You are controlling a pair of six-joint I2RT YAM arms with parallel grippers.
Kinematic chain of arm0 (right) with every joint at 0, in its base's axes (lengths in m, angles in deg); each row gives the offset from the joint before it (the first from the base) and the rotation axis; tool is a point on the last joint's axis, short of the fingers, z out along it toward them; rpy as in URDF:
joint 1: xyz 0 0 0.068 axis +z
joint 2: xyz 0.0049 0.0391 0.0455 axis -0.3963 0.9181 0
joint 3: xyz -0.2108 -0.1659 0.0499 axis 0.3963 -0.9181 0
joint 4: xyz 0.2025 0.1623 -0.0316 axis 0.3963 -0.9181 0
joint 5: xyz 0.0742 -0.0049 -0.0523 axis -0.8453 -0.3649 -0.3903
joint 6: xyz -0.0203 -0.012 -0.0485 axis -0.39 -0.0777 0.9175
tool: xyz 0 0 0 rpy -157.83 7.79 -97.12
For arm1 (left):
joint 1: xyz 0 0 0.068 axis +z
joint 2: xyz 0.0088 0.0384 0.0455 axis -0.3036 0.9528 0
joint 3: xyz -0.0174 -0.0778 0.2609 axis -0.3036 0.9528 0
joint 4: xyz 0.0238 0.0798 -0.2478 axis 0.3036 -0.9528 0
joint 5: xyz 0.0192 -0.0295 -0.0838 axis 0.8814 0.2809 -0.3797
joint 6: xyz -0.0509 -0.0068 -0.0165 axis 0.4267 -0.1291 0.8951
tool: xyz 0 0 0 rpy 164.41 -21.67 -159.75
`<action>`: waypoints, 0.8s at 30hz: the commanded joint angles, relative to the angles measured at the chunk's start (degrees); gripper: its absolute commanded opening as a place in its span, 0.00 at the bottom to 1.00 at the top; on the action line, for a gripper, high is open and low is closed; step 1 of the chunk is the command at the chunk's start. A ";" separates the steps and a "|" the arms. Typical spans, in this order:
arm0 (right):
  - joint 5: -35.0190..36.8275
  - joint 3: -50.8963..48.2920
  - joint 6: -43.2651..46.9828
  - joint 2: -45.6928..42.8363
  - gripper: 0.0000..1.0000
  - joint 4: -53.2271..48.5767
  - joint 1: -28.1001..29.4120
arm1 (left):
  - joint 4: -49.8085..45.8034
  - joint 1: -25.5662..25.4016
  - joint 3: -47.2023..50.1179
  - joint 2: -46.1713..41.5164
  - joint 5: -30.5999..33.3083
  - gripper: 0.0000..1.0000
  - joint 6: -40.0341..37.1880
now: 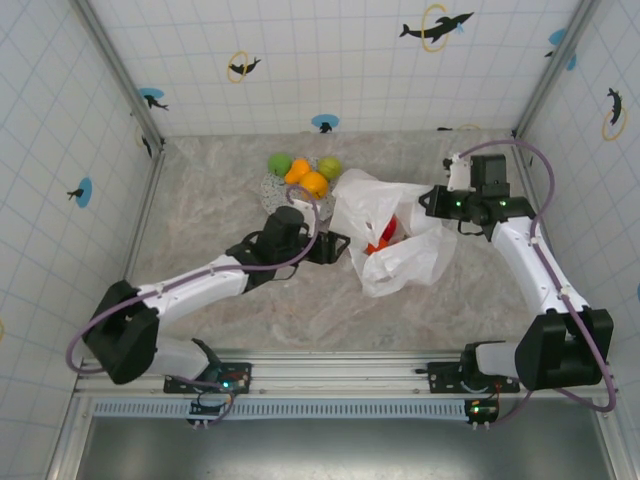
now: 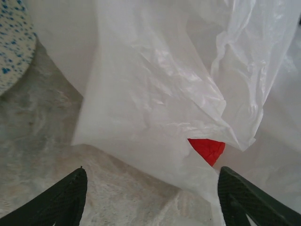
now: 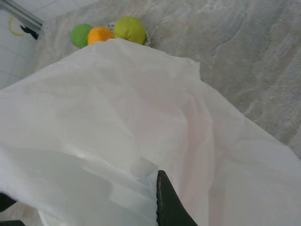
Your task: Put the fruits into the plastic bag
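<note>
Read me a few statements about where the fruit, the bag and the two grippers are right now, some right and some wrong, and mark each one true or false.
1. The left gripper is open with nothing between its fingers. True.
2. A red fruit shows at the mouth of the plastic bag. True.
3. The speckled plate has no fruit on it. False: a green fruit and an orange fruit sit there with others.
4. The right gripper is open and well clear of the bag. False: it is shut on the bag's edge.
</note>
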 commanded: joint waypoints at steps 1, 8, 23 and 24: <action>-2.84 -1.09 -2.46 -0.67 0.00 4.88 0.20 | -1.87 3.01 2.28 -4.88 -4.28 0.78 -2.54; -3.08 -1.46 -3.33 -0.15 0.00 6.77 0.38 | -2.61 12.26 0.45 -6.06 -1.69 0.84 -1.89; -4.47 -0.76 -2.73 1.87 0.00 7.75 0.04 | -5.26 21.68 -24.92 27.27 5.72 0.98 -0.32; -4.58 -0.65 -2.72 2.01 0.00 7.75 0.07 | -5.14 21.78 -26.38 29.14 5.52 0.98 0.43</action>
